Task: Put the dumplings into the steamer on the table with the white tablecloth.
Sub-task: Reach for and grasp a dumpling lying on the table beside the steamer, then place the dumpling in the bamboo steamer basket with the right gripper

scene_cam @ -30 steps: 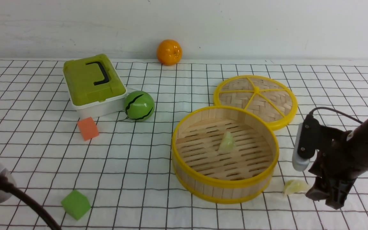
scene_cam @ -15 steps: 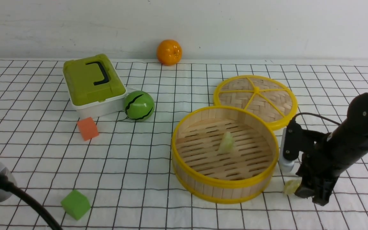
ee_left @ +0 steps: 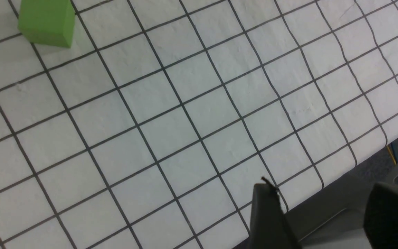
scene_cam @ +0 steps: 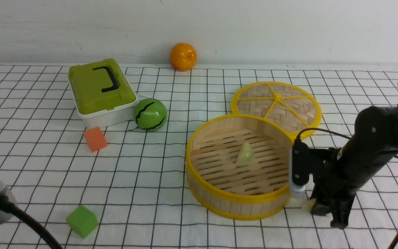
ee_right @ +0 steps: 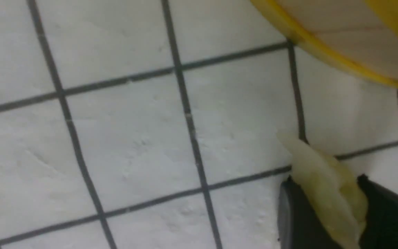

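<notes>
My right gripper (ee_right: 325,183) pinches a dumpling (ee_right: 309,159) on the table (scene_cam: 150,173) just beside the steamer (scene_cam: 226,205) — its twin (scene_cam: 245,154) already lies inside. I'd lift straight, clear the rim, then release low; left gripper (ee_left: 320,193) hangs wide, empty.

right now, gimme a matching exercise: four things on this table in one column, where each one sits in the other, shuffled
Things:
1 orange
2 green cube
3 inner dumpling
4 outer dumpling

Places:
a between the fingers of the right pincer
b on the slatted floor of the steamer
c by the back wall
d near left of the tablecloth

Pairs: 1-c, 2-d, 3-b, 4-a
</notes>
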